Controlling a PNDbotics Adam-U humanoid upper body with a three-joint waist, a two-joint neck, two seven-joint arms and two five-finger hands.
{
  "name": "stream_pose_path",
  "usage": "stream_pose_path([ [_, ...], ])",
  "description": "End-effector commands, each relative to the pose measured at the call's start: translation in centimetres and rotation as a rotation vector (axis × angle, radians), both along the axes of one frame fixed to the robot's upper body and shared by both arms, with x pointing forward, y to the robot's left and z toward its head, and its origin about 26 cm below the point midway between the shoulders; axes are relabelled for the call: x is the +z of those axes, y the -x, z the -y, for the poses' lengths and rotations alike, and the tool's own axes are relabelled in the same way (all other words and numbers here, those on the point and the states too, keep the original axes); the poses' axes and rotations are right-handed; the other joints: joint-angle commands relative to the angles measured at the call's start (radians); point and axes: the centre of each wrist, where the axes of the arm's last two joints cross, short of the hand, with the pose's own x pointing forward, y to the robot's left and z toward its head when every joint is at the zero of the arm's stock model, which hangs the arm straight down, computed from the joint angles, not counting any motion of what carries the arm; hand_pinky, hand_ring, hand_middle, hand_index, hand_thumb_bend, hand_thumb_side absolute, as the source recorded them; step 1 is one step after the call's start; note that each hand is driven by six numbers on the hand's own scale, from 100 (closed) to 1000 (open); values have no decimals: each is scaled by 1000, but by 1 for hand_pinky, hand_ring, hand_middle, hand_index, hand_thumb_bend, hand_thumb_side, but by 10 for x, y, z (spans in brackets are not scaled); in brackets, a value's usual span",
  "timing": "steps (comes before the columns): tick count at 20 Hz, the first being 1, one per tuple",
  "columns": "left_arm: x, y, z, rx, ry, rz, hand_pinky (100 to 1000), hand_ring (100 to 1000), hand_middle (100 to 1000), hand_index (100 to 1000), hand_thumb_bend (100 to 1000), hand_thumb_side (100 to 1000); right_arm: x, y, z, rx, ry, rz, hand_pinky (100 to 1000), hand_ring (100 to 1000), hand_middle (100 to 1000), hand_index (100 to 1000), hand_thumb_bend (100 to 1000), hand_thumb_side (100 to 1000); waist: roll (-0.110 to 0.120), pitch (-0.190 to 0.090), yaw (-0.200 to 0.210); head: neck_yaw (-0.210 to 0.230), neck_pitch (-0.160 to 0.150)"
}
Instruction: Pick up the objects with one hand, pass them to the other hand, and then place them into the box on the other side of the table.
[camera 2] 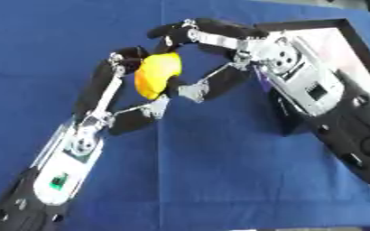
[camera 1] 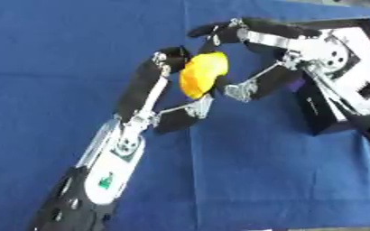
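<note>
A robot test bench, likely a lab — plain blue cloth (camera 1: pixel 283 180) covering the table, with a black-rimmed box on it.

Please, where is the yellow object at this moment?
The yellow object is above the blue cloth, held between the left hand and the right hand, just left of the black-rimmed box in both eye views.

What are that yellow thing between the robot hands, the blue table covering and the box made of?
The yellow thing looks like matte plastic or foam: even colour, no shine. The blue covering looks like cloth: soft, dull, with a straight fold line. The box looks like rigid board or plastic with a black rim and pale inside; I cannot tell which.
</note>
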Motion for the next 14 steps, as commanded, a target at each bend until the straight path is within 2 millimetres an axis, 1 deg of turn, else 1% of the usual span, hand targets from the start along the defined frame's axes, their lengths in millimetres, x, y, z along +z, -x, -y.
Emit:
stream_pose_path([
  [1, 12, 4, 3, -1, 60, 19, 778, 556, 553, 533, 100, 281, 7, 3, 1, 4, -6, 16, 788, 1000, 541, 737, 100, 202, -5, -19, -2, -7, -1],
  [4, 11, 4, 3, 8, 80, 5, 787, 566, 567, 566, 100, 289, 7, 3, 1, 4, -15, 10, 789, 1000, 539, 734, 100, 200, -6, -21, -1, -7, -1],
  [6, 10, 3, 3, 17, 89, -1, 800, 586, 593, 637, 100, 347, 6, 3, 1, 4, -16, 7, 788, 1000, 537, 733, 100, 200, -6, -22, -2, -7, -1],
  [7, 10, 3, 2, 24, 91, -2, 810, 600, 612, 703, 211, 400, 6, 4, 1, 4, -17, 7, 788, 1000, 536, 732, 100, 200, -6, -23, -2, -7, -2],
  [8, 10, 2, 2, 34, 93, -4, 816, 610, 625, 742, 280, 425, 7, 4, 1, 3, -19, 8, 788, 1000, 536, 732, 100, 200, -6, -23, -2, -7, -3],
  [10, 9, 1, 2, 54, 94, 0, 822, 623, 641, 779, 382, 446, 7, 4, 2, 0, -22, 8, 788, 1000, 535, 731, 100, 200, -6, -24, -3, -8, -4],
  [12, 8, 0, 2, 67, 91, 5, 821, 626, 643, 781, 438, 452, 7, 5, 2, -2, -25, 9, 788, 1000, 534, 731, 100, 200, -6, -24, -3, -10, -3],
  [14, 6, 0, 2, 68, 83, 13, 821, 627, 644, 781, 464, 458, 7, 5, 2, -5, -28, 9, 788, 1000, 535, 731, 100, 200, -5, -24, -4, -10, -2],
])
